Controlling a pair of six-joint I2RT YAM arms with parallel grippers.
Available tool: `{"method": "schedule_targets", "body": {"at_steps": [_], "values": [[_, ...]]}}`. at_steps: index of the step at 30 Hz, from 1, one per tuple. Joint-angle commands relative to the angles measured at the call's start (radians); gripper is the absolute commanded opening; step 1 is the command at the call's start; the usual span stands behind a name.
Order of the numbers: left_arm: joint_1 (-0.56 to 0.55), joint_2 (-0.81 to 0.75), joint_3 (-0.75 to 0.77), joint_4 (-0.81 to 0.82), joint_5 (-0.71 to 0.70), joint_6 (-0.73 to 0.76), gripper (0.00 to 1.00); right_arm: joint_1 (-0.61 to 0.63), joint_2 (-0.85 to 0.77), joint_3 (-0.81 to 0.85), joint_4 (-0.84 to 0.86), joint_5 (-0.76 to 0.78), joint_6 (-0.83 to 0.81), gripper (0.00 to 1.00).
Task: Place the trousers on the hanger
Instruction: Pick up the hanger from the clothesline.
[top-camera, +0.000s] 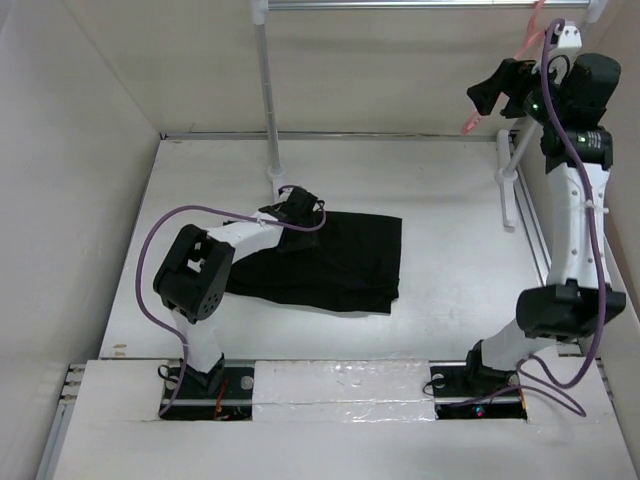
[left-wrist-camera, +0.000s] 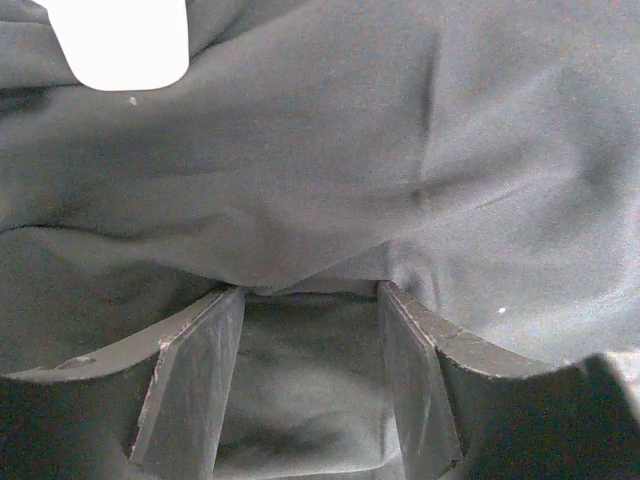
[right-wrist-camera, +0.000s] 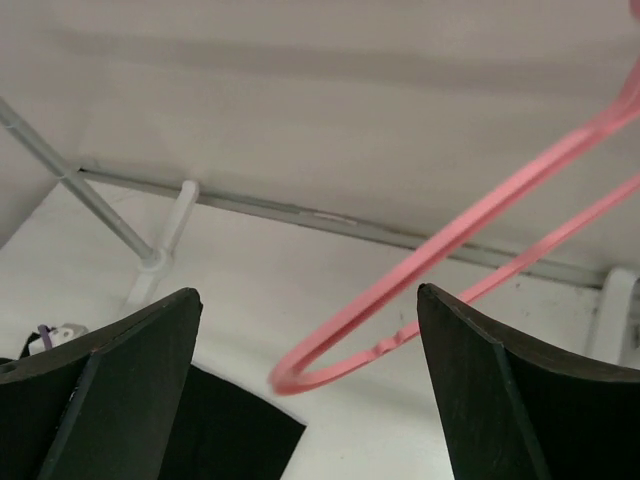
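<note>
- both arm bases sat bolted at the near edge of the tabletop (top-camera: 450, 260), the left arm folded low and forward, the right arm standing tall.
- the trousers (top-camera: 340, 260) lay flat-folded in a dark heap on the tabletop, left of centre and just beyond the left arm's elbow.
- the left end effector (top-camera: 300, 205) was down on the far left part of the trousers; in its wrist view the left end effector (left-wrist-camera: 310, 290) had its jaws apart, pressed into the black cloth with a fold edge crossing just past the fingertips (left-wrist-camera: 190, 380), and no pinch on the cloth showed.
- the right end effector (top-camera: 495, 90) was raised high at the far right, well apart from the trousers, its jaws spread wide and clamped on nothing.
- in the right wrist view the hanger (right-wrist-camera: 450, 240) slanted across the gap ahead of the right end effector (right-wrist-camera: 307, 295), its rounded lower end between the two fingers (right-wrist-camera: 130, 390) but touching neither; a corner of the trousers (right-wrist-camera: 220, 420) showed far below.
- the hanger hung tilted from the rail (top-camera: 420, 5) at the far right, above the tabletop.
- a white rack pole (top-camera: 268, 90) stood upright at the far edge, just beyond the trousers.
</note>
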Motion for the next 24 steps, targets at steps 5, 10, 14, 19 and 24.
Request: {"method": "schedule_targets", "body": {"at_steps": [5,10,14,19,24], "values": [[0.012,-0.096,0.018,-0.112,0.053,0.009,0.54,-0.063,0.03,-0.115,0.247,-0.065,0.265,0.97],[0.012,-0.176,-0.026,-0.112,0.099,-0.01,0.54,-0.063,0.043,-0.189,0.365,-0.089,0.334,0.99],[0.012,-0.221,-0.033,-0.115,0.125,-0.016,0.54,-0.063,0.025,-0.336,0.585,-0.123,0.492,0.95],[0.012,-0.241,-0.002,-0.137,0.127,-0.007,0.54,-0.063,0.019,-0.409,0.714,-0.137,0.55,0.79],[0.012,-0.261,0.007,-0.123,0.153,-0.01,0.54,-0.052,0.081,-0.4,0.872,-0.187,0.667,0.82]]}}
